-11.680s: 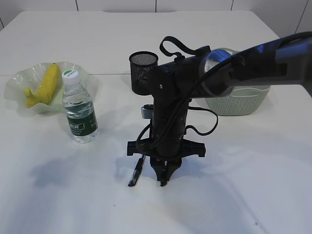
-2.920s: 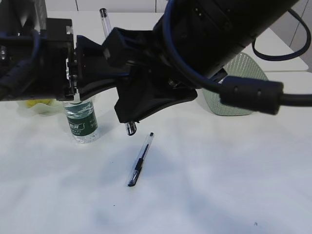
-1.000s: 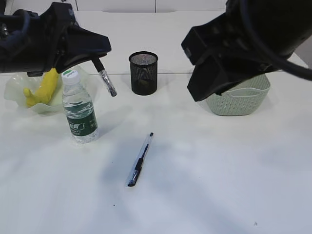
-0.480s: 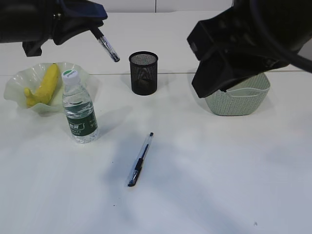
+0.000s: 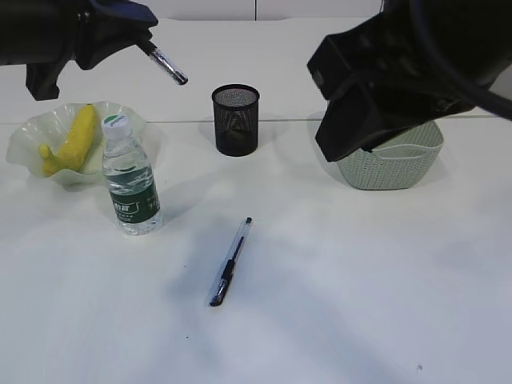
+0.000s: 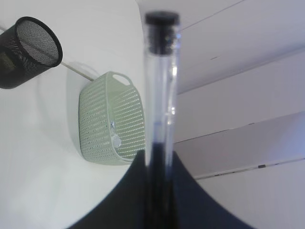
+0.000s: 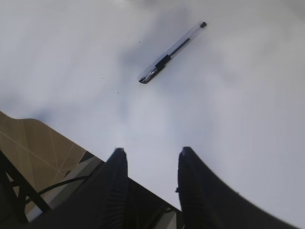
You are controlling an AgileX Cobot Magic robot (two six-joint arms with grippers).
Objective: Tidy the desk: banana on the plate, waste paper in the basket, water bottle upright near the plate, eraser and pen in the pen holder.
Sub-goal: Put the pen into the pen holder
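Left gripper (image 5: pixel 128 28) is pinched shut on a clear pen (image 5: pixel 164 66), held high at the upper left of the exterior view. The pen's free end points down and to the right, toward the black mesh pen holder (image 5: pixel 235 120). In the left wrist view the pen (image 6: pixel 161 119) runs straight up out of the jaws, with the holder (image 6: pixel 28 50) off to the upper left and the green basket (image 6: pixel 112 126) beside it.

Key relation: the holder stands below and to the right of the held pen's tip, well apart. The pen's long axis is slanted, not vertical, so my read is the next move needs a carry to the right and a tilt toward upright before lowering in.

Right gripper (image 7: pixel 150 157) is spread partway and empty, hovering above the table (image 5: pixel 360 280). A second pen (image 7: pixel 172 52) lies flat on the table ahead of it, long axis diagonal, cap end down-left in the wrist view. The right arm is the nearer one to that pen.

Banana (image 5: pixel 74 140) sits on the plate (image 5: pixel 24 132). Water bottle (image 5: pixel 130 176) stands upright just beside the plate. Something pale may sit inside the holder, possibly the eraser; the mesh is too dark to tell.
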